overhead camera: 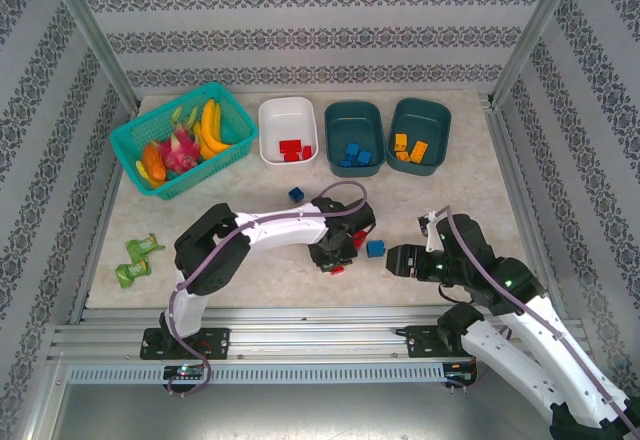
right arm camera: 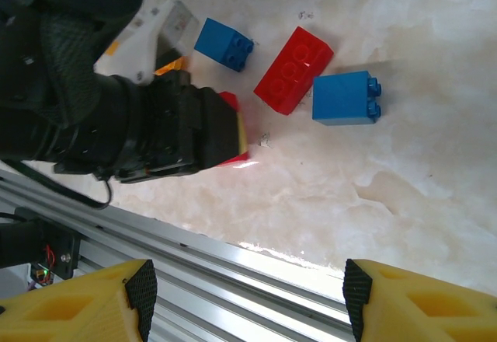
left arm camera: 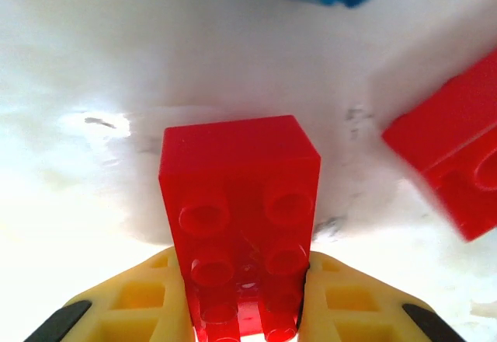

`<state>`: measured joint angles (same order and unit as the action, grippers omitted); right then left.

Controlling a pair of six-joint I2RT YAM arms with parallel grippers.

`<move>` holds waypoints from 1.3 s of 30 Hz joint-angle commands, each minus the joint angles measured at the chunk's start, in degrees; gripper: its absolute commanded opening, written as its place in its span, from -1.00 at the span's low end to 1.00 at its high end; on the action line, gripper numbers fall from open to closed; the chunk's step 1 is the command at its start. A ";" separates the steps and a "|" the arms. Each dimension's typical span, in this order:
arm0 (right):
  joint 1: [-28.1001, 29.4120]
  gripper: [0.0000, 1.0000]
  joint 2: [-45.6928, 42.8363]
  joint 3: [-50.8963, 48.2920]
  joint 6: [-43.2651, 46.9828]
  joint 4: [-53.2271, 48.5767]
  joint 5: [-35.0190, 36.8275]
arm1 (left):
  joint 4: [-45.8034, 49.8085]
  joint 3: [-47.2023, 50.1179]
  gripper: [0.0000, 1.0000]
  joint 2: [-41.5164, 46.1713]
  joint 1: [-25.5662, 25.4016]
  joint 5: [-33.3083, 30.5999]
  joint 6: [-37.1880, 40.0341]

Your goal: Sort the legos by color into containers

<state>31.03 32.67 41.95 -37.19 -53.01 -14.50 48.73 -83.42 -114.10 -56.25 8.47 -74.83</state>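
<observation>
You are clamping a red brick (left arm camera: 241, 194) in your left gripper (left arm camera: 247, 272). Its yellow fingers (left arm camera: 147, 299) are pressing on both long sides of the brick's near end, studs facing the wrist camera. You cannot tell whether the brick is resting on the table (overhead camera: 250, 290) or hanging just above it. This is happening around the middle of the table, a little toward the near edge.

A second red brick (right arm camera: 293, 70) is lying just beside the held one, toward the right edge. A blue brick (right arm camera: 345, 97) is sitting right next to that, and they are touching or almost touching. Another blue brick (overhead camera: 295, 194) is lying apart from them, toward the far edge.

Your right gripper (right arm camera: 248, 295) is hovering over the near edge, right of the left gripper. Its fingers are standing wide apart with nothing between them.

Along the far edge, the white tub (overhead camera: 272, 112) is holding red bricks. The middle teal tub (overhead camera: 352, 112) is holding blue ones, and the right teal tub (overhead camera: 420, 110) orange ones. A basket (overhead camera: 135, 145) of toy fruit is sitting at the far left corner, and green wrappers (overhead camera: 138, 260) are lying near the left edge.
</observation>
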 commanded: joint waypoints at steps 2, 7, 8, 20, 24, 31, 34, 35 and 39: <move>0.79 0.34 3.23 5.47 0.45 4.41 -0.57 | 12.02 -3.18 -0.69 8.39 1.54 -6.48 7.15; 0.31 0.35 9.00 9.90 -0.74 14.10 -1.95 | 17.15 -9.40 -0.70 11.01 8.96 -6.81 15.10; 0.04 0.36 10.48 10.67 -1.56 17.08 -2.28 | 17.80 -11.26 -0.70 10.95 10.92 -6.95 17.28; -5.53 0.66 35.62 22.48 -11.81 43.02 -7.53 | 16.35 -37.28 -0.71 -3.82 32.02 -4.52 36.65; -6.57 0.79 44.56 29.63 -12.48 43.25 -10.36 | 14.30 -46.16 -0.74 -11.65 35.38 -4.33 39.51; -8.19 0.80 52.28 35.68 -11.66 40.88 -11.69 | 11.09 -57.20 -0.75 -22.35 38.44 -8.04 42.36; -8.60 0.79 53.24 35.85 -11.28 40.68 -12.50 | 6.87 -57.45 -0.75 -25.06 38.91 -9.14 43.67; -8.70 0.79 53.24 35.54 -11.24 40.70 -12.62 | 5.39 -57.67 -0.74 -26.02 39.07 -9.44 44.05; -9.27 0.78 52.82 33.28 -11.17 41.06 -13.35 | -1.44 -58.12 -0.73 -29.06 39.21 -10.21 45.90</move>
<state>22.41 85.82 75.96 -48.29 -12.60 -26.06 54.50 -139.37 -141.34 -17.63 0.23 -32.08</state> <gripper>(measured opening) 0.890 0.284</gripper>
